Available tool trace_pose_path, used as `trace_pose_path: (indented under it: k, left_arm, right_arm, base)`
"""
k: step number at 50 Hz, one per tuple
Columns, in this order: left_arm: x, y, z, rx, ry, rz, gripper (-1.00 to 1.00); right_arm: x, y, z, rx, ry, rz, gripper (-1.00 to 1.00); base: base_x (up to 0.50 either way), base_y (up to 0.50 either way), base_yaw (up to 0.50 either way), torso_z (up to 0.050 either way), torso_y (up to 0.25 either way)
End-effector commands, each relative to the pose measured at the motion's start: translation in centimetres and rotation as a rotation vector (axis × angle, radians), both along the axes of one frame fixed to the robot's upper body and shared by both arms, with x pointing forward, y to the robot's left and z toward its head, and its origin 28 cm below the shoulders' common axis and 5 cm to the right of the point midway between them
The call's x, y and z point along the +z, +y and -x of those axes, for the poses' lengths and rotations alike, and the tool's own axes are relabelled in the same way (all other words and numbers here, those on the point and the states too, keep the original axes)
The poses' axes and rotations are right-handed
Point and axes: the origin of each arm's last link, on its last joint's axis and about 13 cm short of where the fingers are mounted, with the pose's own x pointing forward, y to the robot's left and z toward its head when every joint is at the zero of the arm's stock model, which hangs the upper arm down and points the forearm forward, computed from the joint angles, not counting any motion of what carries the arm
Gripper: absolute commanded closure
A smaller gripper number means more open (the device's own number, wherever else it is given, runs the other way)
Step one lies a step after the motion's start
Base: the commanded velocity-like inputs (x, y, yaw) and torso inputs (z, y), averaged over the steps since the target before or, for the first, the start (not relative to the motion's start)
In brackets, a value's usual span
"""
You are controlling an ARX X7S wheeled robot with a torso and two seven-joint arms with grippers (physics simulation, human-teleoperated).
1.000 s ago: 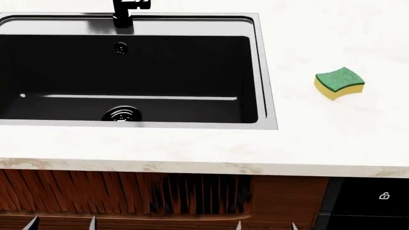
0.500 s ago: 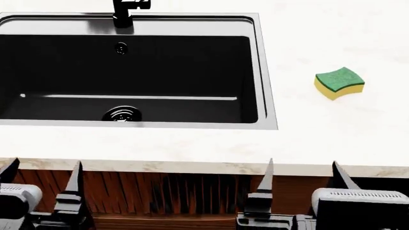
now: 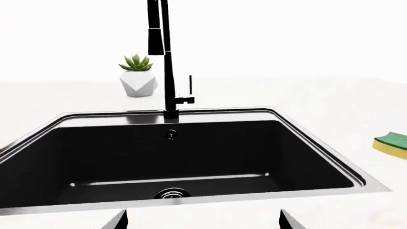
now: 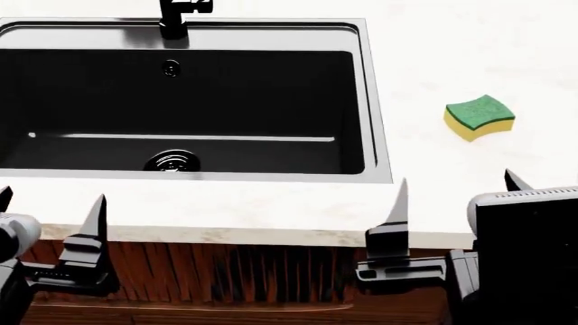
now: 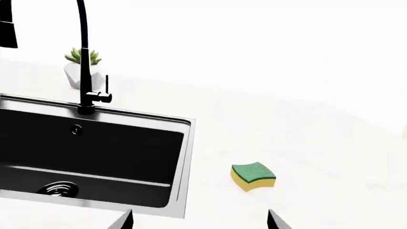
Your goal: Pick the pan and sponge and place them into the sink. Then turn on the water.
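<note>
The sink [image 4: 375,101] is a large black basin set in the white counter, with a chrome drain [image 4: 172,161] at its near side. The sponge [image 4: 480,117], yellow with a green top, lies on the counter to the right of the basin and shows too in both wrist views [image 3: 393,143] [image 5: 253,175]. The pan is out of view. No water is in view at the faucet [image 3: 168,71]. My left gripper [image 4: 51,203] stands open at the counter's front edge below the basin. My right gripper [image 4: 458,186] is open at the front edge, short of the sponge. Both are empty.
A small potted succulent [image 3: 138,76] stands behind the black faucet [image 4: 176,17]. Wooden cabinet fronts [image 4: 226,271] run under the counter's front edge. White counter [image 4: 470,54] stretches right of the basin.
Both grippers have risen from below the counter edge into the head view, and their fingertips now reach the counter's front edge. Sponge and sink have not moved.
</note>
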Motion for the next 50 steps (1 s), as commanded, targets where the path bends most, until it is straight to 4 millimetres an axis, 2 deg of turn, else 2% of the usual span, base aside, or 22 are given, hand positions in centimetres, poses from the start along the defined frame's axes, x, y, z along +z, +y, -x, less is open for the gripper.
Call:
trace_pose_path:
  k: [1, 3, 5, 13, 30, 44, 50]
  left_arm:
    - [0.1, 0.1, -0.3, 0.039, 0.015, -0.008, -1.0]
    - [0.2, 0.6, 0.0, 0.04, 0.016, -0.008, -1.0]
    - [0.2, 0.1, -0.2, 0.041, 0.015, -0.008, -1.0]
    - [0.2, 0.7, 0.0, 0.049, 0.015, -0.01, -1.0]
    - [0.2, 1.3, 0.1, 0.061, 0.014, -0.005, -1.0]
    - [-0.1, 0.9, 0.0, 0.067, 0.019, -0.007, -1.0]
    - [-0.1, 1.4, 0.1, 0.07, 0.018, -0.007, -1.0]
  right_arm:
    - [0.4, -0.5, 0.5, -0.017, 0.018, 0.005, -1.0]
    - [0.3, -0.5, 0.6, -0.018, 0.023, -0.001, -1.0]
    - [0.2, -0.6, 0.6, -0.021, 0.023, -0.005, -1.0]
    - [-0.1, -0.6, 0.5, -0.025, 0.032, -0.007, -1.0]
    - [-0.4, -0.4, 0.4, -0.021, 0.042, -0.005, -1.0]
    - [-1.0, -0.4, 0.7, -0.028, 0.056, -0.01, -1.0]
    - [-1.4, -0.3, 0.9, -0.026, 0.066, -0.006, -1.0]
  base:
    - [0.06, -0.07, 0.0, 0.0, 0.0]
    - [0.07, -0.07, 0.0, 0.0, 0.0]
    - [0.08, -0.07, 0.0, 0.0, 0.0]
    - [0.19, -0.12, 0.0, 0.0, 0.0]
    - [0.49, -0.03, 0.0, 0.0, 0.0]
    - [0.49, 0.09, 0.0, 0.0, 0.0]
    - [0.33, 0.1, 0.0, 0.0, 0.003]
